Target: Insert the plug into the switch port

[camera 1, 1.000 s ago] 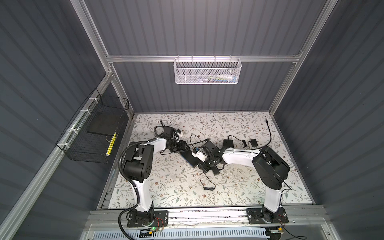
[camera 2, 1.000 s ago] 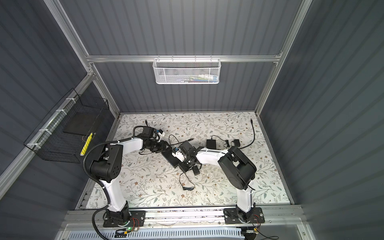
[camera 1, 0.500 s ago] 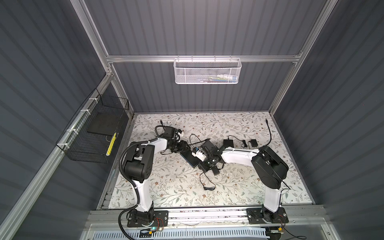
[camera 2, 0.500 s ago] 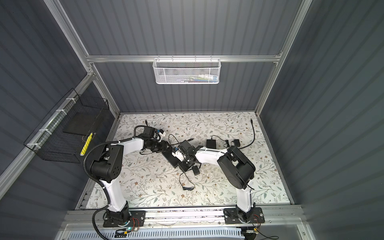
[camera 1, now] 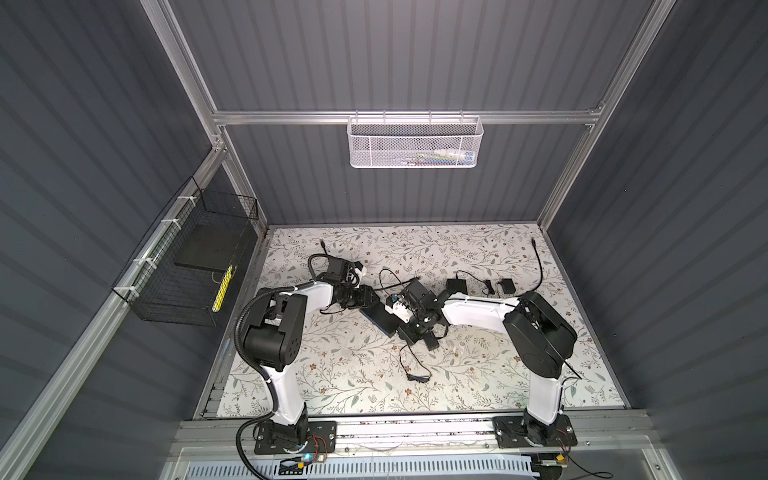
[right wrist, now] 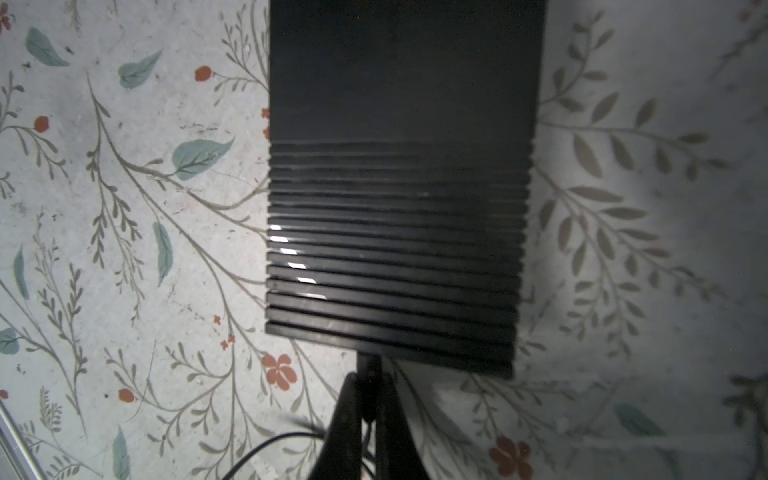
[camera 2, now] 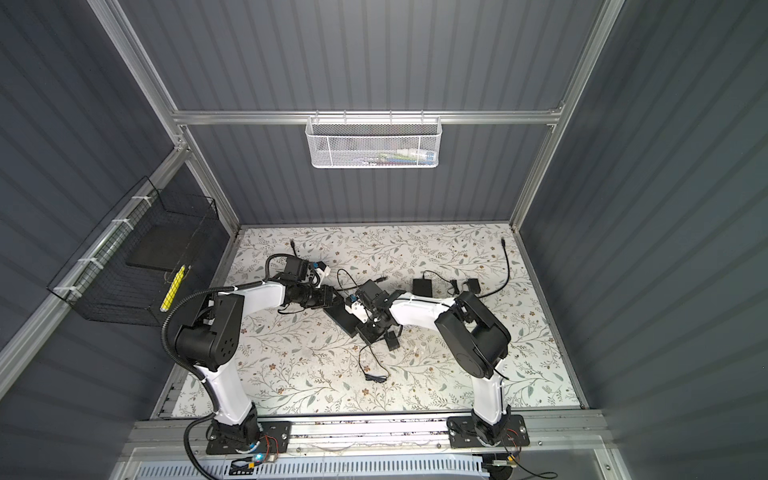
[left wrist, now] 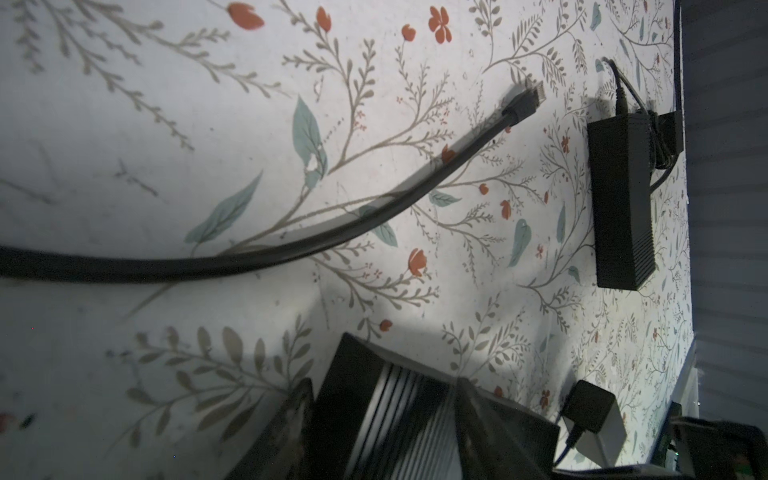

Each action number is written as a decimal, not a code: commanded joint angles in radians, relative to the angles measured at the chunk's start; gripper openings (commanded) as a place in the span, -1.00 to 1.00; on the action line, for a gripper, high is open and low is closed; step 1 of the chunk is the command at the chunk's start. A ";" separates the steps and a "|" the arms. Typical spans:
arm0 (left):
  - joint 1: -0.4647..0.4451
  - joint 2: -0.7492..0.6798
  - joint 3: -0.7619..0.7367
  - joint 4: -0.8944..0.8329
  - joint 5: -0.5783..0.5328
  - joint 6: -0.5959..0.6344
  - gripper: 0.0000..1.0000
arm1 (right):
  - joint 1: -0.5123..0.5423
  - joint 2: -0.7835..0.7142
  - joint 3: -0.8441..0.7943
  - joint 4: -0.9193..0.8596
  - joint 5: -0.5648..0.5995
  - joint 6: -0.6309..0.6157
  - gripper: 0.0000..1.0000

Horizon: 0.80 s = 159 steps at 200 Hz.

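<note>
The switch (right wrist: 399,187) is a flat black box with a ribbed top, lying mid-table in both top views (camera 1: 380,321) (camera 2: 345,318). My left gripper (left wrist: 384,428) is part open at one end of the switch (left wrist: 386,411). At the opposite end, my right gripper (right wrist: 368,399) is shut on the small black plug (right wrist: 368,368). The plug's tip meets the switch's near edge, and the port itself is hidden. Its thin cable (right wrist: 266,449) trails back under the fingers. In the top views the left gripper (camera 1: 370,300) and right gripper (camera 1: 406,330) face each other across the switch.
A loose black network cable (left wrist: 332,224) with its connector (left wrist: 525,104) lies beyond the switch. A power brick (camera 1: 456,286), a small adapter (camera 1: 508,286) and another cable (camera 1: 539,266) lie at the back right. A thin wire (camera 1: 415,370) loops toward the front.
</note>
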 commanded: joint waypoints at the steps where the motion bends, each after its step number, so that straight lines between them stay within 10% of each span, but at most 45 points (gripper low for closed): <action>1: -0.029 -0.013 -0.038 -0.073 0.049 -0.016 0.08 | 0.000 -0.008 0.044 0.022 0.027 -0.006 -1.00; 159: -0.065 0.007 -0.081 -0.026 0.086 -0.031 0.07 | -0.006 0.056 0.152 -0.032 0.006 -0.054 -1.00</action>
